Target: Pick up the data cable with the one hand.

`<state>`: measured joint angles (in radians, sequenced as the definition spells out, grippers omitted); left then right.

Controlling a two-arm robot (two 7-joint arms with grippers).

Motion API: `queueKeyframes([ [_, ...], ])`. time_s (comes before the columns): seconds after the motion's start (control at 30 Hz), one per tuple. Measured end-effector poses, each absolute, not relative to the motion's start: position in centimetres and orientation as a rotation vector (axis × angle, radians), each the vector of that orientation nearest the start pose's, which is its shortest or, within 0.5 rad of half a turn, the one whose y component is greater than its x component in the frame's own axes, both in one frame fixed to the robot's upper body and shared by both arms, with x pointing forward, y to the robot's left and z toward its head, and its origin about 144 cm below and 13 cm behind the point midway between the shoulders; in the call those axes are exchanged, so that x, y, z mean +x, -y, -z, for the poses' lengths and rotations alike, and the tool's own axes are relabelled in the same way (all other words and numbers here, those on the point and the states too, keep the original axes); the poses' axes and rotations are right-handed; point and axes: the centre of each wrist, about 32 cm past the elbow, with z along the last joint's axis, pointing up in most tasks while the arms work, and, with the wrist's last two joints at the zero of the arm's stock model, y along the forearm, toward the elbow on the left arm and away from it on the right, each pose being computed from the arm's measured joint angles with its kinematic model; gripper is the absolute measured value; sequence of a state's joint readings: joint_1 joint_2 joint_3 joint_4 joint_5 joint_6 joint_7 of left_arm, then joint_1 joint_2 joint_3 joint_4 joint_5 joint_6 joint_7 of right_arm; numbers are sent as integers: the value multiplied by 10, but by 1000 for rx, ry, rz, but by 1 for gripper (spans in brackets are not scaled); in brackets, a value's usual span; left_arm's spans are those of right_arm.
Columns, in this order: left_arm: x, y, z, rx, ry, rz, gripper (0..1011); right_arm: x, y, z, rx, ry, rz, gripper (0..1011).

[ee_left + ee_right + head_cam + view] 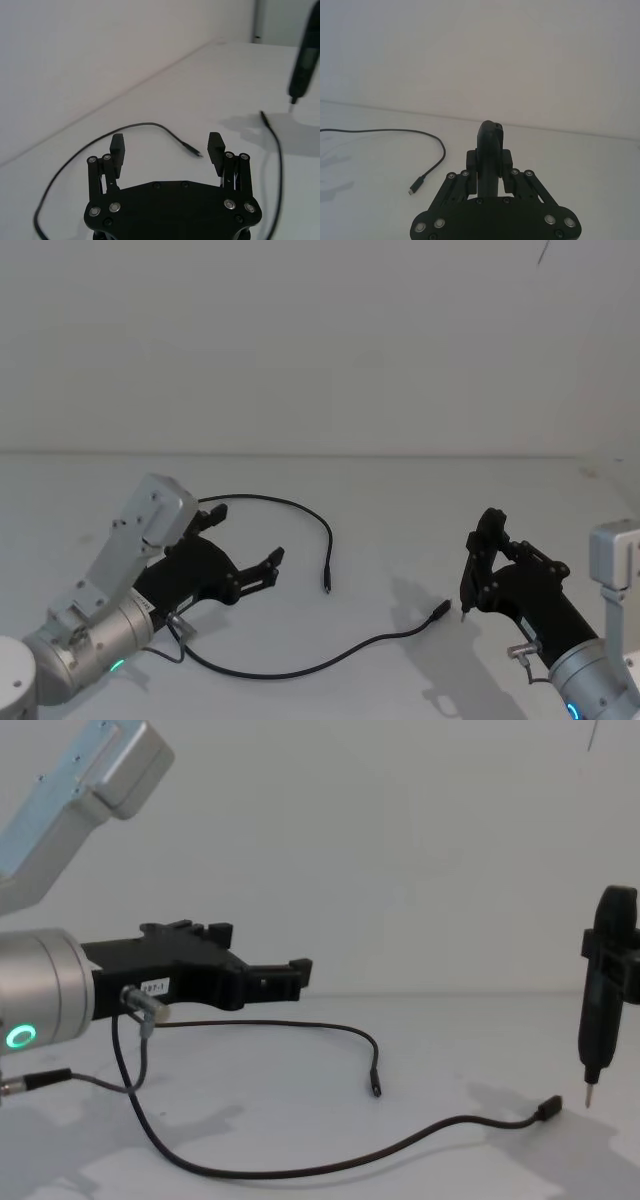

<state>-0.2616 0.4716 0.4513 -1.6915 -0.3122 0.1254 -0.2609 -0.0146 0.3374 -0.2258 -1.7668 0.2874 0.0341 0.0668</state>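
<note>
The data cable (300,672) is a long thin black lead lying loose on the white table. One plug (325,586) rests mid-table and the other plug (440,611) lies further right. Its middle loops under my left arm. My left gripper (245,535), the flat black pronged hand, hovers open over the table inside the cable's curve, touching nothing. From the left wrist, the cable (150,124) arcs just beyond the open left gripper (167,145). My right gripper (490,162) is shut on a slim black stick tool (600,1010), its pale tip just right of the right-hand plug (548,1106).
The white table (400,500) meets a plain white wall at the back. A short grey lead with a silver plug (140,1005) hangs from my left wrist, beside the green ring (18,1038).
</note>
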Motion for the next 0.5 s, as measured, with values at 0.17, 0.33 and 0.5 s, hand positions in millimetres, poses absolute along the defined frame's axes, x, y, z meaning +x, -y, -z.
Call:
queueKeyframes([
  [0.17, 494, -223, -1237, 155, 175, -804, 1001, 443, 237, -1189, 26, 75, 1229, 279],
  [0.33, 497, -226, -1246, 187, 151, -716, 1001, 443, 237, -1189, 26, 75, 1229, 279],
  [0.5, 501, -226, -1254, 224, 123, -624, 1001, 443, 237, -1189, 26, 75, 1229, 279],
])
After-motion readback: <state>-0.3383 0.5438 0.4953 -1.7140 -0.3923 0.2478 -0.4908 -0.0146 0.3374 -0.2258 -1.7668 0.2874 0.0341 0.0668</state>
